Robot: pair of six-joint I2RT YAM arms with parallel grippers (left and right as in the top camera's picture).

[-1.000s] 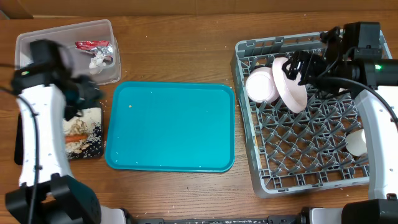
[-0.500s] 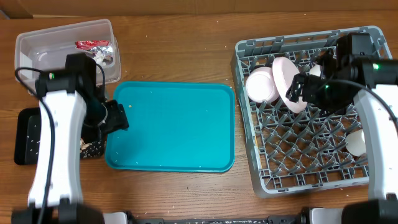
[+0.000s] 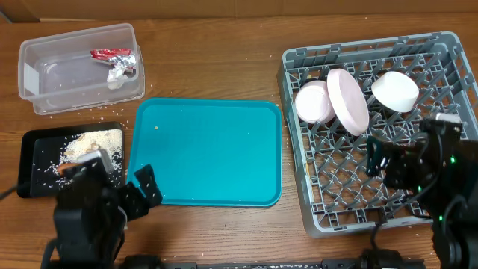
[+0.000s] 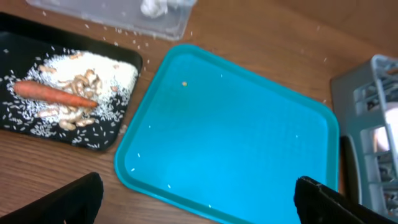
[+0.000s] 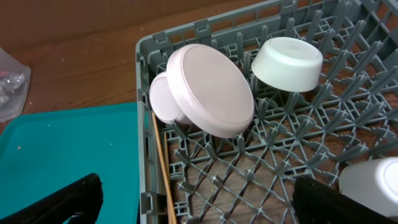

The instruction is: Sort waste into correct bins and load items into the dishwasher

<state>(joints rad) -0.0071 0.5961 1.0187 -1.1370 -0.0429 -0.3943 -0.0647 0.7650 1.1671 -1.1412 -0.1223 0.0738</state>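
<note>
The grey dishwasher rack (image 3: 299,179) at the right holds a pink plate (image 3: 348,99) on edge, a pink bowl (image 3: 312,102) and a white bowl (image 3: 395,90). The right wrist view shows the same plate (image 5: 210,88), white bowl (image 5: 287,62) and a white cup (image 5: 373,180). My right gripper (image 3: 381,161) hovers open and empty over the rack's front half. My left gripper (image 3: 142,193) is open and empty at the front left corner of the teal tray (image 3: 205,153). A black tray (image 3: 33,149) holds rice and a carrot (image 4: 53,94).
A clear bin (image 3: 67,75) at the back left holds a red wrapper (image 3: 110,54) and a crumpled white scrap (image 3: 119,71). Rice grains lie scattered on the wood round the black tray. A wooden stick (image 5: 163,168) lies along the rack's left wall.
Both arms have drawn back toward the table's front edge. The left arm has left the black tray. The right gripper has moved off the plate, and the white bowl now stands uncovered in the rack.
</note>
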